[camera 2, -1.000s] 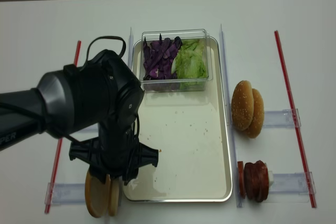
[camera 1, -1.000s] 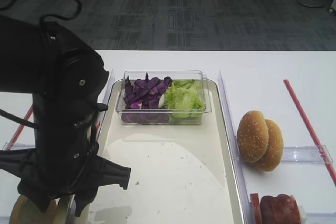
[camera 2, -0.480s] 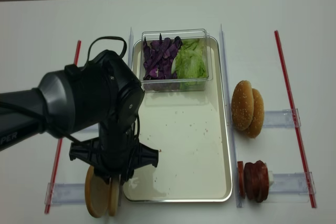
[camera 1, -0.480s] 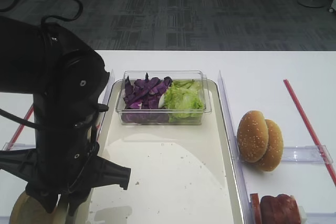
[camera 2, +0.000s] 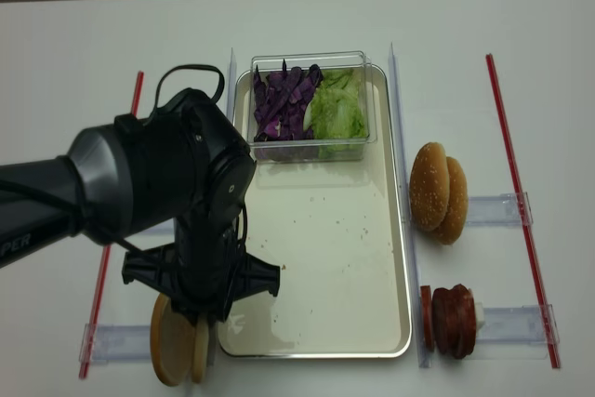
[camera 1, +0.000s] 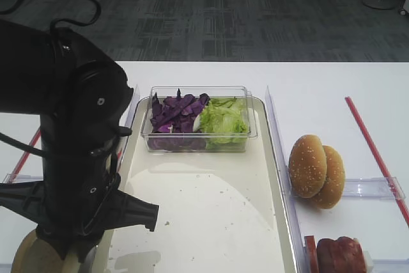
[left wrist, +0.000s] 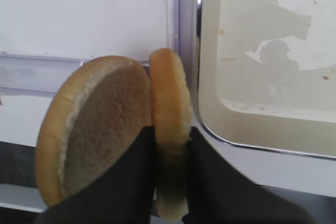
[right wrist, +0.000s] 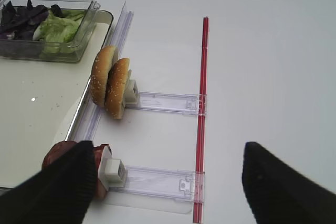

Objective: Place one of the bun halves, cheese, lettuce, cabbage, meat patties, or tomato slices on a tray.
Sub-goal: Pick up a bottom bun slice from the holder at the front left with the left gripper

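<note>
Flat round tan-crusted bun half point(left wrist: 169, 124) standing on edge just left of the long cream-white metal-rimmed tray point(left wrist: 262, 66), beside a second half point(left wrist: 97, 129). Pinched between the black fingers of the left tool point(left wrist: 169, 153). Grasp step; next, lift and carry rightward over the rim. Right tool point(right wrist: 168, 182) spread wide, empty. Fingertips cut off below.
</note>
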{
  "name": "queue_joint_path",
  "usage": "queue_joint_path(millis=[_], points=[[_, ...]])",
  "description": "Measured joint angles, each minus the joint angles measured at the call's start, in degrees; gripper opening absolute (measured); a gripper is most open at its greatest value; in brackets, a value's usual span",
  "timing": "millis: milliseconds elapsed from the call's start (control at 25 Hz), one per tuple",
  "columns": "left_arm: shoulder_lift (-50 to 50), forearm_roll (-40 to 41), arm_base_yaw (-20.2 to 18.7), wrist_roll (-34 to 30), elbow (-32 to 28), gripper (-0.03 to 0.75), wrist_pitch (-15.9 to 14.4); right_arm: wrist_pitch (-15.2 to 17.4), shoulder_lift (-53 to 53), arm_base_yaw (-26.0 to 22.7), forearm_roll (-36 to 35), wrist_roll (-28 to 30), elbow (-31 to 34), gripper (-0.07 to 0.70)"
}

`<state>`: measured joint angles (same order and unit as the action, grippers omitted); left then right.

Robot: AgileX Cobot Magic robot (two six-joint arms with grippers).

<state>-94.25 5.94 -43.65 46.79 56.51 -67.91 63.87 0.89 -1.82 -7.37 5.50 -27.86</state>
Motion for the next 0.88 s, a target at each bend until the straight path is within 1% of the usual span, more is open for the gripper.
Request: queue_joint_path(millis=[280, 880], points=[[0.0, 0.08, 0.0, 0.0, 0.0, 0.086, 0.0, 0.0, 0.0, 0.0, 0.0, 0.0, 0.0, 0.589], [0.0, 0.36, 0.0, 0.0, 0.0, 0.081, -0.35, 0.0, 0.0, 0.0, 0.0, 0.0, 0.0, 0.589]])
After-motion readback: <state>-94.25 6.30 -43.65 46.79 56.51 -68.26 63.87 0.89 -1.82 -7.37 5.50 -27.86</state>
